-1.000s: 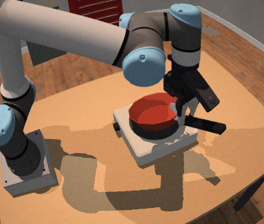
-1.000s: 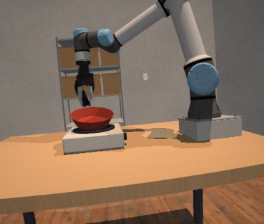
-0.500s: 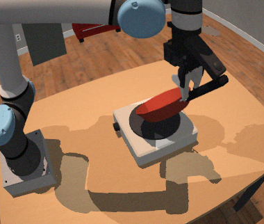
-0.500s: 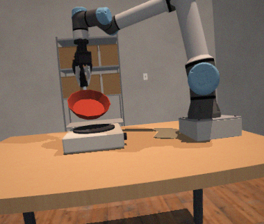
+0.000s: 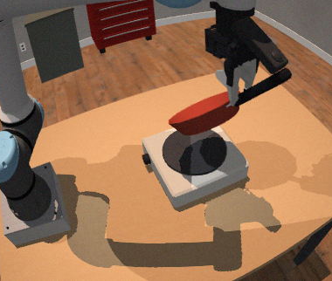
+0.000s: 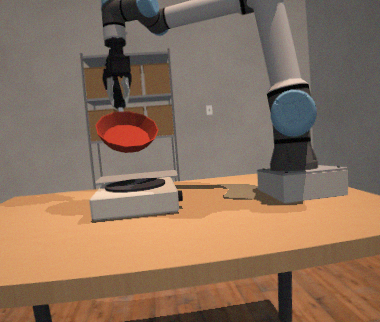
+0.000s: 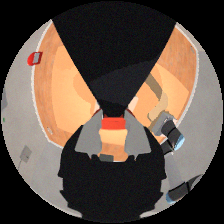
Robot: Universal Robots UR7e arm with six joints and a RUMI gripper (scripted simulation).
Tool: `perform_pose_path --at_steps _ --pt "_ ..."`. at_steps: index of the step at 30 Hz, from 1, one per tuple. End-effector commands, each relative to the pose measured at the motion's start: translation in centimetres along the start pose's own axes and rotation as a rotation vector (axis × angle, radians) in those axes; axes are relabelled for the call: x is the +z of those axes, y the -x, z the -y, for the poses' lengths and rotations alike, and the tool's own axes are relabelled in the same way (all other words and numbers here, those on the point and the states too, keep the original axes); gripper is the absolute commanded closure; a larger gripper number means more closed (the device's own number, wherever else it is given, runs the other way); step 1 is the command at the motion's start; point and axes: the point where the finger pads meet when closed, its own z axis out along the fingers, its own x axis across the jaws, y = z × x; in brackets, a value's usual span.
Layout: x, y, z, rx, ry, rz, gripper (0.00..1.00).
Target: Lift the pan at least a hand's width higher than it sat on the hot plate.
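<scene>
The red pan with its black handle hangs in the air well above the hot plate, tilted with its bowl end lower. My gripper is shut on the pan where the handle meets the bowl. In the exterior view the pan hangs clear above the hot plate, touching nothing but my gripper. In the wrist view the fingers clamp the red pan rim, and the dark handle fills the upper view.
The hot plate has a black knob on its side. The arm's base stands on the table's left. A red tool cabinet and a grey panel stand on the floor behind. A shelf unit stands behind the table.
</scene>
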Motion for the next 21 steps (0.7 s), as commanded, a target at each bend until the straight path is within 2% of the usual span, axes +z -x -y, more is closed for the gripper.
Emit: perform_pose_path --at_steps 1,21 --pt "-1.17 -0.05 -0.08 0.000 0.000 0.000 1.00" --pt "-1.40 -0.07 -0.07 0.000 0.000 0.000 1.00"
